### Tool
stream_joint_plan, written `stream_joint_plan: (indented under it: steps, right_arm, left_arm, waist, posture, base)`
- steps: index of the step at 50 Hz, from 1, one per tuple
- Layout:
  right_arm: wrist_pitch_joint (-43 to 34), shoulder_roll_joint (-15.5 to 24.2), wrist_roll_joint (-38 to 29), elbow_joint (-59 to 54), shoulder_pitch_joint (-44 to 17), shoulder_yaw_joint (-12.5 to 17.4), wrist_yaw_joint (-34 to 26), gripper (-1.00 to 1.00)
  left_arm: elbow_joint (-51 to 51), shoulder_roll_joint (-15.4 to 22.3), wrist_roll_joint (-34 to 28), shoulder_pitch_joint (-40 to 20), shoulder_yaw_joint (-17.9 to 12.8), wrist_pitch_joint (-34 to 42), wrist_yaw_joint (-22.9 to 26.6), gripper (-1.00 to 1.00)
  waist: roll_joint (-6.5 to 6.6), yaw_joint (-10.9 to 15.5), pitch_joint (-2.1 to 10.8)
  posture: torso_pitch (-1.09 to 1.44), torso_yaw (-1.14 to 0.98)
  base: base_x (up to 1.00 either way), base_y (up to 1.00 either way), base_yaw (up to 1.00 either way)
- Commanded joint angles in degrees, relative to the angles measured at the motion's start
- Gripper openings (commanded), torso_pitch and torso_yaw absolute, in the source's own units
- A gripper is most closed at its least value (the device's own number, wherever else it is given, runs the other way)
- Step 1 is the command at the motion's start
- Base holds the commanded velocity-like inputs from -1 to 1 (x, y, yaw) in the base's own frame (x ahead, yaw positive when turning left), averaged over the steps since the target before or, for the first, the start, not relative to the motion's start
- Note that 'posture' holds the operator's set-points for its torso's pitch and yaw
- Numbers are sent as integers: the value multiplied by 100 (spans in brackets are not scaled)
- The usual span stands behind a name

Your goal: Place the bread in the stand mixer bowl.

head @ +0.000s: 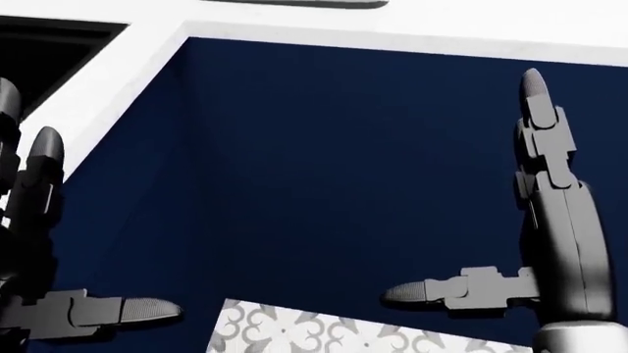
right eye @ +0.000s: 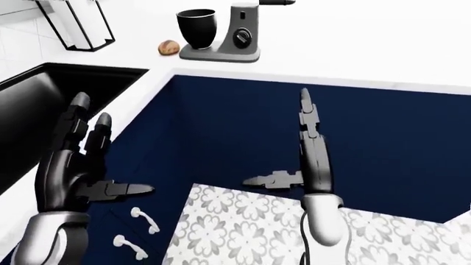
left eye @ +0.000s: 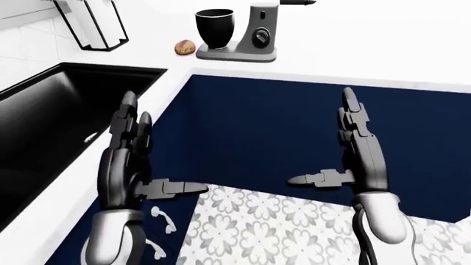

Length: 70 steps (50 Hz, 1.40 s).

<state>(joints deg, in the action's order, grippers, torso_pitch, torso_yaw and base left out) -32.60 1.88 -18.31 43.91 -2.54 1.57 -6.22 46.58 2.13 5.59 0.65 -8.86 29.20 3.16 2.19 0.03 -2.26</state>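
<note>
In the left-eye view a small brown bread lies on the white counter near the top, just left of the stand mixer's base. The grey stand mixer stands there with its dark bowl upright and open-topped on the base. Both hands hang far below it, over the navy cabinet face. My left hand is open, fingers straight up and thumb out to the right. My right hand is open too, thumb pointing left. Neither holds anything.
A black sink is sunk into the counter at the left. A black wire rack stands at the top left. White drawer handles show on the cabinet at the lower left, beside a grey patterned floor.
</note>
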Motion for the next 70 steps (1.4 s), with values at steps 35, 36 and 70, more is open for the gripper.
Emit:
stream_joint_plan:
  steps: [35,36,70]
  right_arm:
    - [33,15,43,449,-93,53,81,100]
    - [38,11,48,457,-91,58,78,100]
    - [-68,21,-8,573,-111,74,19,100]
  left_arm:
    - [358,86,57,-182,-129,120,-33,100]
    - [380,91,62,-187,-137,140,-34,100]
    - [526,153,153,-301,-257,341,-59,100]
  waist:
    - [-288,65,37]
    - [-434,69,52]
    - [-287,-28,-12]
  posture:
    - [0,0]
    - [0,0]
    - [0,0]
  base:
    - [7,0,7]
    - [24,0,0]
    - [30,0,0]
